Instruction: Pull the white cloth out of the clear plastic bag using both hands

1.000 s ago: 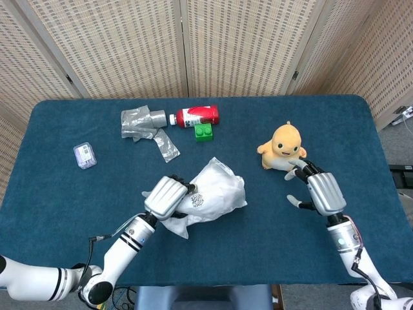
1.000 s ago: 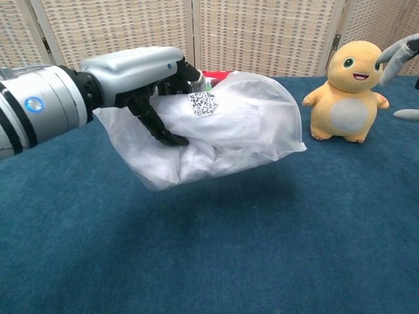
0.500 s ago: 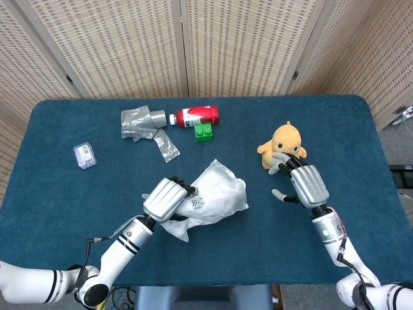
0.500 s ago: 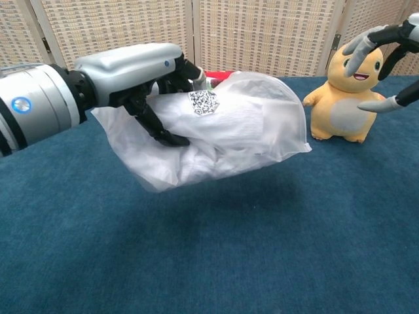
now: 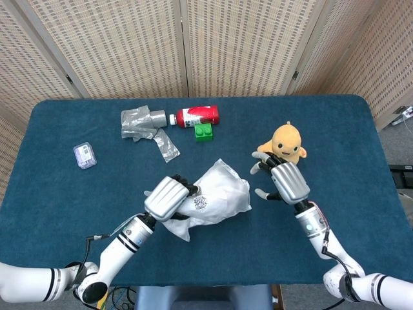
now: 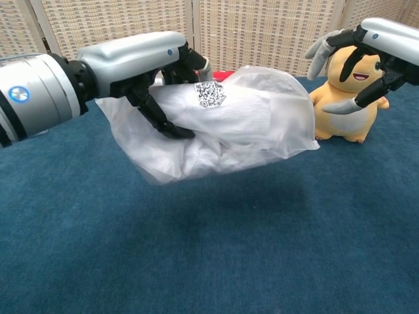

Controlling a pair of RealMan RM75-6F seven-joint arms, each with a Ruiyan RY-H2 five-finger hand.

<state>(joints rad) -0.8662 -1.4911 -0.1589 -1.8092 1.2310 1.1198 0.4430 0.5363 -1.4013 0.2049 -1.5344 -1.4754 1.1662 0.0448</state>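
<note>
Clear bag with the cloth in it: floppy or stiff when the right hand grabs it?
Likely floppy: the clear bag sags and creases around the left hand. Probably light, held aloft one-handed. The film may be slippery.

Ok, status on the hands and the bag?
Left hand grips bag, lifted. Right hand open, beside it. Cloth inside. Plush toy behind right hand.

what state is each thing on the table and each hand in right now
clear plastic bag: held off the table, white cloth bunched inside
left hand: grips the bag
right hand: fingers spread, holds nothing, beside the bag
yellow plush toy: upright
red bottle: lying on its side
crumpled grey foil wrapper: flat on the table
</note>
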